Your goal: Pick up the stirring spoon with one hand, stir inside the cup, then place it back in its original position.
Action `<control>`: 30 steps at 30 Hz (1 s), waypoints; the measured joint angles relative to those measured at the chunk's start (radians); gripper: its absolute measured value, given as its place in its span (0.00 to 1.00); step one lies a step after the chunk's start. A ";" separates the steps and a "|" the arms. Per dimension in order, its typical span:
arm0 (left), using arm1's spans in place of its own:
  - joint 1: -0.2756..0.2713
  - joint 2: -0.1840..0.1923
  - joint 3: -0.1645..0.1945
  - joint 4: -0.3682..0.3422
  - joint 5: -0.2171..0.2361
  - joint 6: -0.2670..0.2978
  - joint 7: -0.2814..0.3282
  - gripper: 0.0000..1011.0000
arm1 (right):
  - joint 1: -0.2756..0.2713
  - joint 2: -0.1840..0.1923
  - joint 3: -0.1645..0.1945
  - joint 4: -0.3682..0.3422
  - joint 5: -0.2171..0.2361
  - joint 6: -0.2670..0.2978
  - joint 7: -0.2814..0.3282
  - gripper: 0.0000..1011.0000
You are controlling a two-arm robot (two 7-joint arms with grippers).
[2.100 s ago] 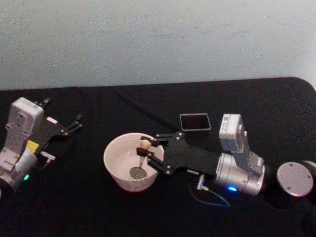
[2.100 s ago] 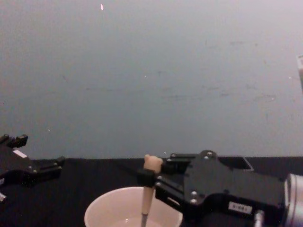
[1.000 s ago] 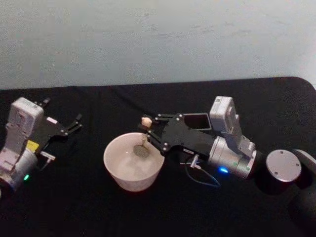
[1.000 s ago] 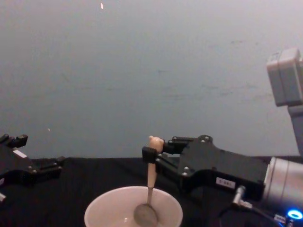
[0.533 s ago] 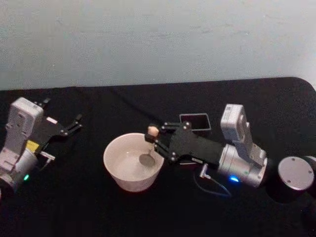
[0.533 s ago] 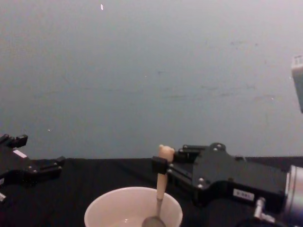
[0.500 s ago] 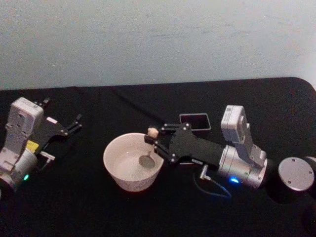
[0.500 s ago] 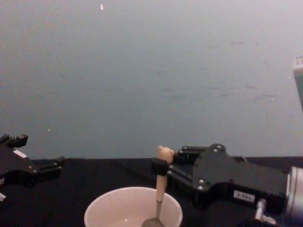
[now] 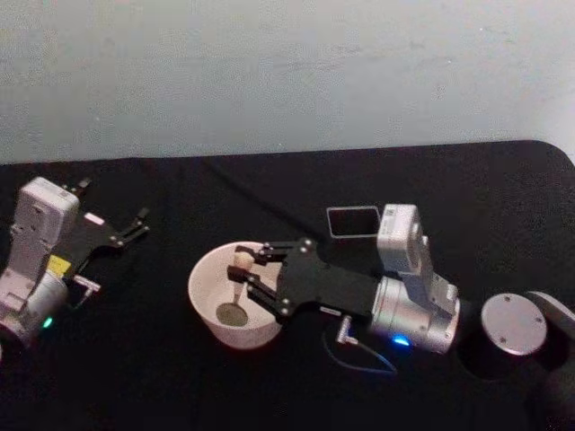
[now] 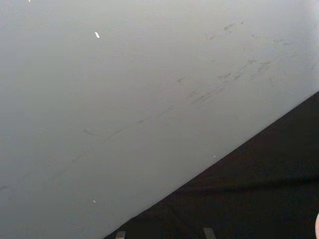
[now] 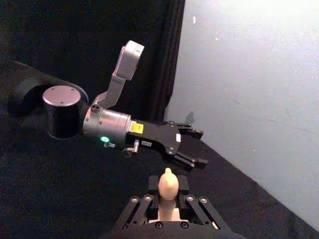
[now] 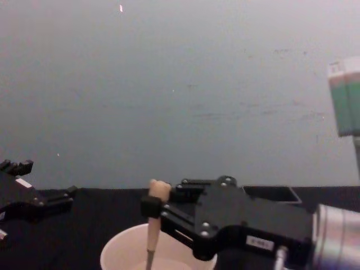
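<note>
black table (image 9: 135, 368), cream-white cup (image 9: 223, 338) near the middle, dark square holder box (image 9: 351, 223) just beyond, rightward

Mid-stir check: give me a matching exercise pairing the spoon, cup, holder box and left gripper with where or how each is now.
1. spoon
2. cup
3. holder box
4. left gripper

A. open, idle on the far left
B. behind the right gripper, no spoon in it
C. clamped in the right gripper
D. holds the spoon's lower end

Pairs: 1-C, 2-D, 3-B, 4-A
</note>
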 joint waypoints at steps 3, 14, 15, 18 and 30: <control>0.000 0.000 0.000 0.000 0.000 0.000 0.000 0.99 | 0.020 -0.020 -0.006 0.028 -0.011 -0.005 -0.012 0.21; 0.000 0.000 0.000 0.000 0.000 0.000 0.000 0.99 | 0.087 -0.068 0.010 0.137 -0.059 -0.038 -0.070 0.21; 0.000 0.000 0.000 0.000 0.000 0.000 0.000 0.99 | 0.087 -0.068 0.013 0.139 -0.059 -0.038 -0.071 0.21; 0.000 0.000 0.000 0.000 0.000 0.000 0.000 0.99 | 0.087 -0.064 0.022 0.142 -0.061 -0.038 -0.075 0.21; 0.000 0.000 0.000 0.000 0.000 0.000 0.000 0.99 | 0.069 -0.049 0.044 0.113 -0.050 -0.032 -0.069 0.21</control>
